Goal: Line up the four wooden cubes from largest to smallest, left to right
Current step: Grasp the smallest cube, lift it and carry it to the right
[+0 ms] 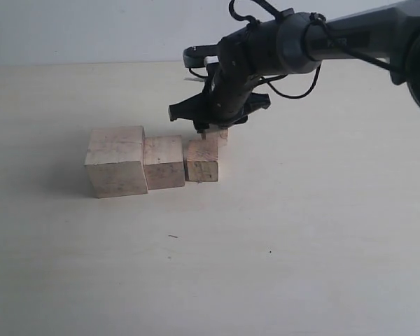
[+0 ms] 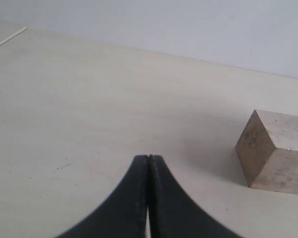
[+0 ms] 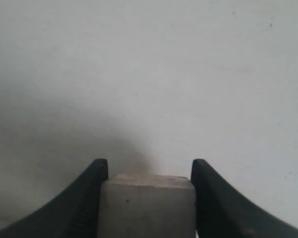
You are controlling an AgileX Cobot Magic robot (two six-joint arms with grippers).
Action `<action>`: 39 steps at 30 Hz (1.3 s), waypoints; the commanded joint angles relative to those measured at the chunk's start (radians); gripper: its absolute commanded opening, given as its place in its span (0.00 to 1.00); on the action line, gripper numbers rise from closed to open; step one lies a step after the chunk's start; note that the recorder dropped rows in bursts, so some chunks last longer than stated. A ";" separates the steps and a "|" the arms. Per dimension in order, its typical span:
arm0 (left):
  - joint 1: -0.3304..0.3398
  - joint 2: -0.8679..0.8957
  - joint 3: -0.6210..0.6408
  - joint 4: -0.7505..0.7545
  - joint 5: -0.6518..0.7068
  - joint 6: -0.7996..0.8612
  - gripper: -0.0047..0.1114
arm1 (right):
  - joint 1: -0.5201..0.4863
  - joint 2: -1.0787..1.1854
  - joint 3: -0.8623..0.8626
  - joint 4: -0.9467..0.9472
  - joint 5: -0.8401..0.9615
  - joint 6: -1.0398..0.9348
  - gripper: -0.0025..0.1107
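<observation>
Exterior view shows three of the wooden cubes set in a row on the pale table [image 1: 301, 245], left of centre. The largest cube [image 1: 115, 161], whitish, stands at the left end. The second cube [image 1: 164, 162] touches its right face, and the third cube [image 1: 202, 160] sits just beside that one on the right, with at most a thin gap. Their front faces run roughly in one line, stepping down in height from left to right.

The smallest cube [image 1: 215, 133] is not in the row. It sits in the right gripper [image 1: 211, 129], just behind the third cube's far right corner – whether its underside touches the table cannot be told from here. The dark right arm [image 1: 315, 38] reaches in from the upper right and bends down over that spot.

From the right wrist view, the right gripper [image 3: 149, 166] has its two black fingers [image 3: 92, 198] pressed against opposite sides of the smallest cube [image 3: 147, 206], a narrow grip with the block filling the space between them and bare table beyond.

From the left wrist view, the left gripper [image 2: 148, 158] has its fingers pressed together with nothing between them, over bare table. One pale cube [image 2: 275, 153] stands well apart from it, a corner edge turned toward the camera – which of the four it is cannot be told.
</observation>
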 commanded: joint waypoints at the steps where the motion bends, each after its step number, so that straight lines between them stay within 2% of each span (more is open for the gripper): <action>1: -0.001 -0.006 -0.001 0.001 -0.007 -0.002 0.04 | -0.002 -0.110 -0.006 -0.006 0.038 -0.165 0.02; 7: -0.001 -0.006 -0.001 0.001 -0.007 -0.002 0.04 | -0.056 -0.234 -0.006 -0.002 0.116 -0.423 0.02; 11: -0.001 -0.006 -0.001 0.001 -0.007 -0.002 0.04 | -0.143 -0.281 -0.006 0.033 0.186 -0.573 0.02; 14: -0.001 -0.006 -0.001 0.001 -0.007 -0.002 0.04 | -0.219 -0.293 0.015 0.131 0.235 -0.703 0.02; 18: -0.001 -0.006 -0.001 0.001 -0.007 -0.002 0.04 | -0.311 -0.295 0.066 0.491 0.326 -1.137 0.02; 20: -0.001 -0.006 -0.001 0.001 -0.007 -0.002 0.04 | -0.339 -0.295 0.103 0.668 0.406 -1.436 0.02; 23: -0.001 -0.006 -0.001 0.001 -0.007 -0.002 0.04 | -0.342 -0.293 0.144 0.697 0.457 -1.716 0.02; 26: -0.001 -0.006 -0.001 0.001 -0.007 -0.002 0.04 | -0.342 -0.291 0.179 0.693 0.443 -1.825 0.02; 31: -0.001 -0.006 -0.001 0.001 -0.007 -0.002 0.04 | -0.342 -0.268 0.191 0.770 0.382 -1.837 0.02; 39: -0.001 -0.006 -0.001 0.001 -0.007 -0.002 0.04 | -0.330 -0.180 0.193 0.829 0.450 -1.994 0.02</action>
